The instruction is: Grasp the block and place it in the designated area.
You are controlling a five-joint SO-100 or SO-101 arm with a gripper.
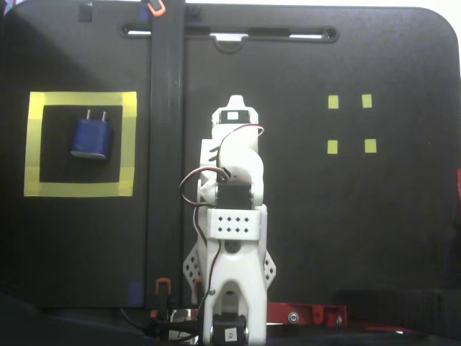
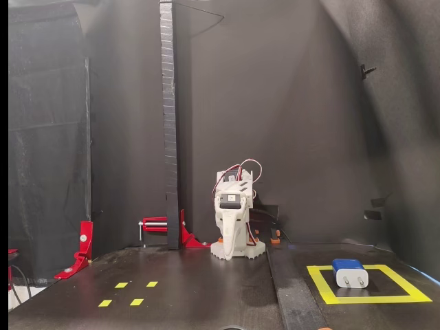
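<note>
A: Arm [image 1: 232,238] pose?
B: Folded up over its base, white links stacked, red/black wires looped at the mid joint.
A: Gripper [image 2: 229,234]?
B: Tucked in, pointing down in front of base. Jaws together, nothing between them.
</note>
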